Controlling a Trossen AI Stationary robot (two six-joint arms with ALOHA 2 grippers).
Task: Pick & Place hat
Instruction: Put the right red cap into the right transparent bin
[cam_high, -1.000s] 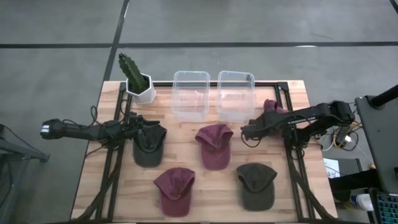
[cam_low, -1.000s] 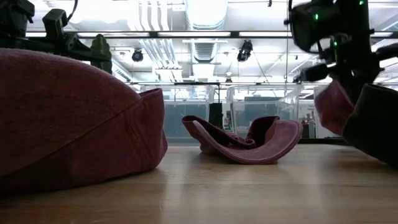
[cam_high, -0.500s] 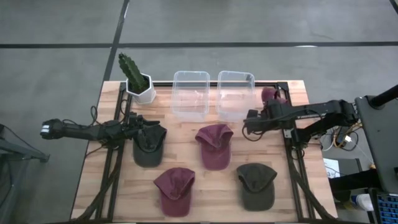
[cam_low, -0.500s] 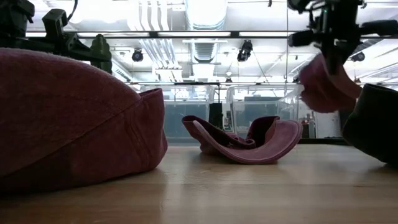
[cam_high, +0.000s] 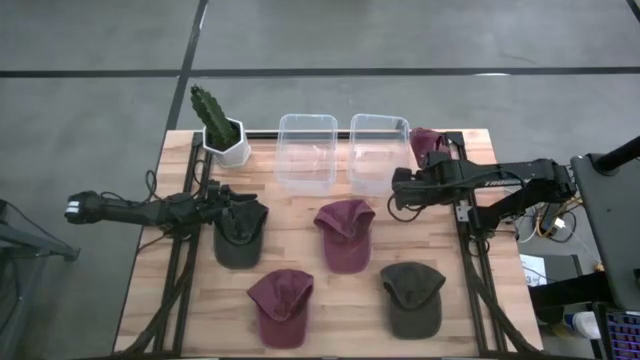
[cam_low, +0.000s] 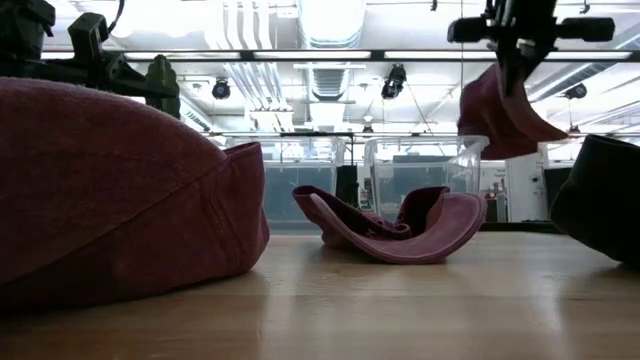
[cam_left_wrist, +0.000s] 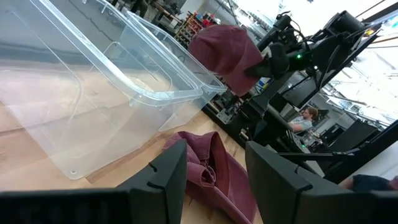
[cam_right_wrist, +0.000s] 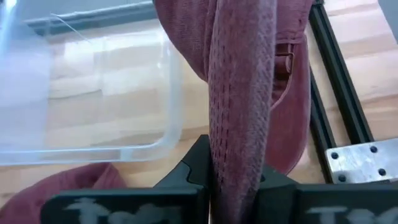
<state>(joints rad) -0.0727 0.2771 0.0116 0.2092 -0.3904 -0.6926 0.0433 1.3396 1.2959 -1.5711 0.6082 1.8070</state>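
We are in the carrying step: the right gripper (cam_right_wrist: 239, 180) is clamped on the soft maroon cloth cap (cam_high: 424, 141) and holds it clear of the wooden bench (cam_high: 330, 300), near the far right corner and just beside the right-hand clear plastic bin (cam_high: 378, 152). As we judge it, the next move is to bring the cap across over that bin's rim and let go only once the hanging cloth is inside. The left gripper (cam_left_wrist: 214, 168) waits with fingers apart near the left edge, seemingly over a dark green cap (cam_high: 240, 236).
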